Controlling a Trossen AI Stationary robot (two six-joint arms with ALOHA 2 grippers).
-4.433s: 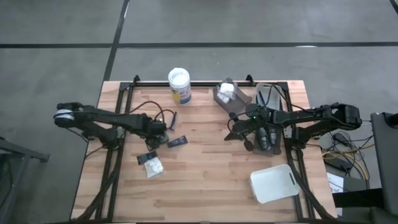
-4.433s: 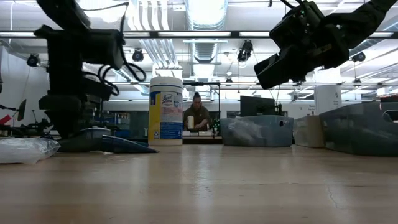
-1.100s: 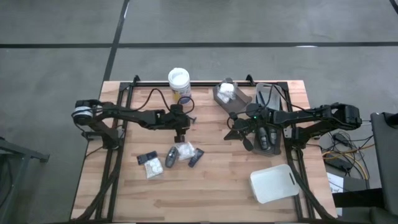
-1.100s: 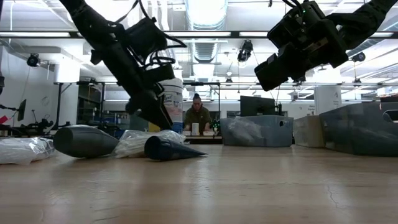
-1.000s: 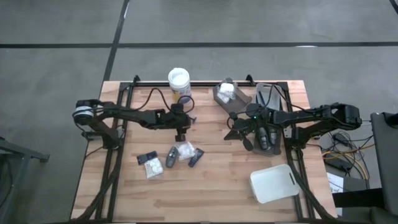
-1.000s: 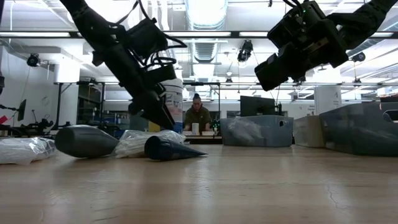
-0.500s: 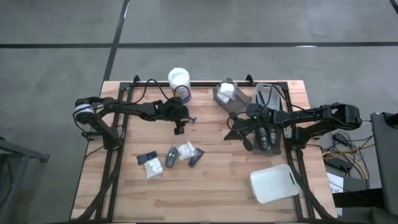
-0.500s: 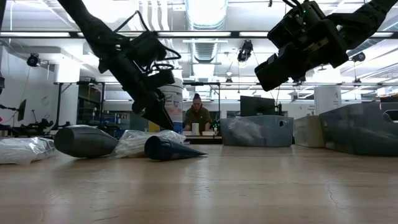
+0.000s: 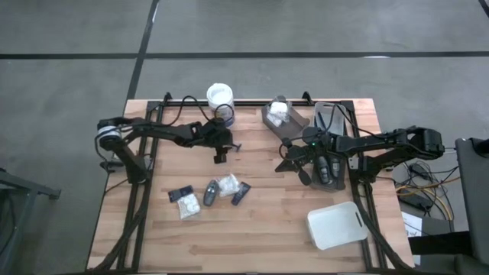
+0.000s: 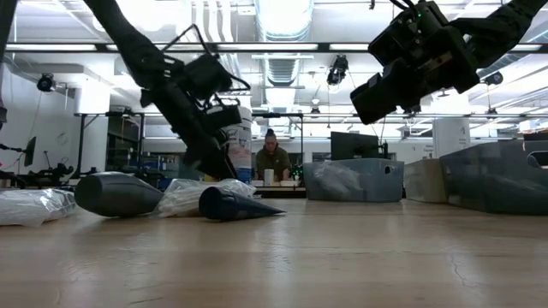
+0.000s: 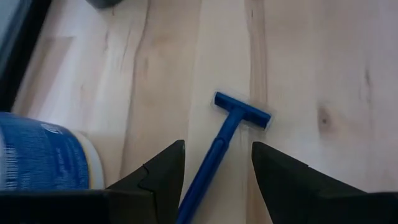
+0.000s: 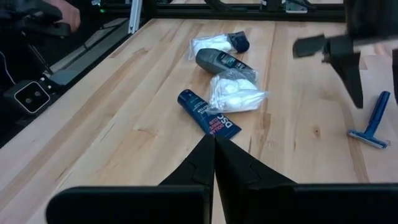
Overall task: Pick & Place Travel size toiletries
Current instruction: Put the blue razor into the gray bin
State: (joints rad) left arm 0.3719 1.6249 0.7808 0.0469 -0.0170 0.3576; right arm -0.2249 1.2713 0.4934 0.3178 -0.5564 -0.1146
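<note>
A blue razor [image 11: 233, 121] lies flat on the table by the white-lidded jar [image 9: 220, 99]. My left gripper [image 11: 217, 149] hovers open over it, slanting down, one finger on each side of the handle, apart from it. More travel size toiletries lie in a cluster mid-table: a white packet [image 12: 233, 93], a grey bottle [image 12: 217, 60], a dark blue tube [image 12: 208, 114] and another packet [image 9: 187, 203]. My right gripper [image 12: 213, 146] is shut on nothing, above the table right of centre.
A grey tray [image 9: 279, 118] holding white packets stands at the back. A second tray [image 9: 328, 164] with dark bottles sits under my right arm. A white tray [image 9: 336, 225] lies near the front right corner. A person stands in the room beyond the table.
My left gripper has swung from above the cluster toward the table's far edge and the jar. It now stands over the razor, its fingers still open. Some of the toiletries have moved.
</note>
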